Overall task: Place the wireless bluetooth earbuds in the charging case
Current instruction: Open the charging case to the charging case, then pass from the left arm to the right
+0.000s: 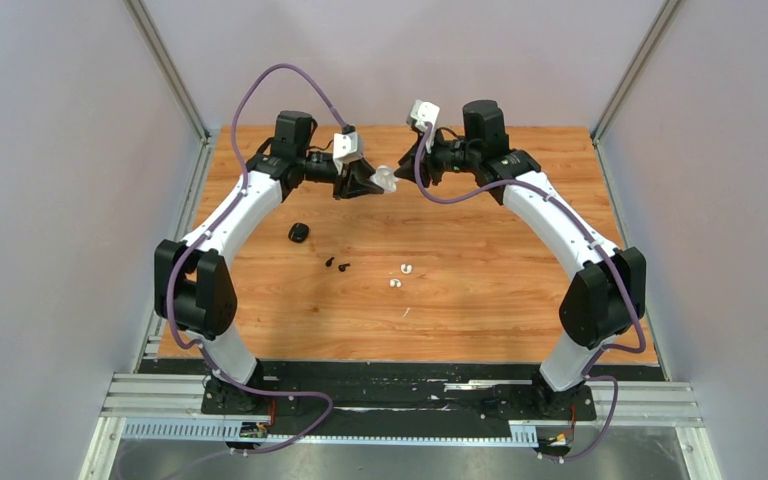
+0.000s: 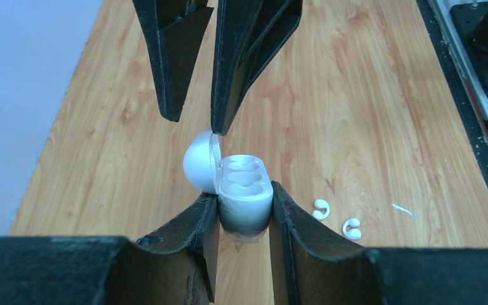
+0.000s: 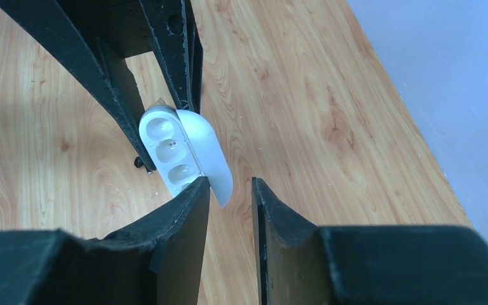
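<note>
While the left gripper [image 2: 243, 190] clamps the body of the white charging case [image 2: 246, 210] between its fingers and holds it above the wooden table [image 2: 368, 95], the lid [image 2: 198, 162] stands swung open and the moulded wells lie bare. Facing it, the right gripper [image 3: 230, 184] has its fingers a narrow gap apart with nothing between them, one fingertip [image 2: 217, 124] right at the lid's rim. Down on the table the two white earbuds [image 1: 407, 268] lie close together, the two black earbuds [image 1: 330, 263] sit to their left, and a small black case [image 1: 298, 232] rests further left, all well apart from the held case.
</note>
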`<state>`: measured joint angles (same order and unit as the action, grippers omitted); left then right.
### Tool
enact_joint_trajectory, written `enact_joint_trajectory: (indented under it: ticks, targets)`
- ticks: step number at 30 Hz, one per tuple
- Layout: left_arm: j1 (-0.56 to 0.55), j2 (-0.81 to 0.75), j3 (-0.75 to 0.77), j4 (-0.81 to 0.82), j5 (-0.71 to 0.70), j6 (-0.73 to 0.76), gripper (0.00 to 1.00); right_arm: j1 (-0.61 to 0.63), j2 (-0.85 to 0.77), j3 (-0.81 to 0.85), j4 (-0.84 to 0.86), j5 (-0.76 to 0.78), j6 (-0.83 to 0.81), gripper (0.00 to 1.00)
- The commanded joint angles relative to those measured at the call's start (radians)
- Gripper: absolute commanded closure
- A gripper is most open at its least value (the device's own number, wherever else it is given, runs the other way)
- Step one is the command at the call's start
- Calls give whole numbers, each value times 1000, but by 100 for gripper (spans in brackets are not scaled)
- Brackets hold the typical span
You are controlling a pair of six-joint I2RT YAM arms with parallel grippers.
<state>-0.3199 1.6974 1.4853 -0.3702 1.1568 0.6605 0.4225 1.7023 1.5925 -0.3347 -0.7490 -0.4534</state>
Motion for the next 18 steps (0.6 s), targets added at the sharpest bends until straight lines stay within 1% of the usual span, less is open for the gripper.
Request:
enact_joint_trajectory:
  ticks: [1, 4, 9, 11, 18]
  targets:
    - [-14, 14, 21, -22, 103, -110, 100, -7, -44, 4, 166, 21, 4, 68]
    - [-10, 11, -4, 75, 101, -190, 100, -6, -46, -3, 162, -5, 3, 68]
    - [1, 11, -38, 225, 90, -373, 100, -7, -39, -6, 138, -9, -8, 69]
    - [5, 14, -49, 289, 92, -423, 100, -7, -38, -9, 132, -7, -14, 70]
    - [7, 13, -50, 311, 87, -436, 100, -7, -16, -11, 97, 0, -32, 70]
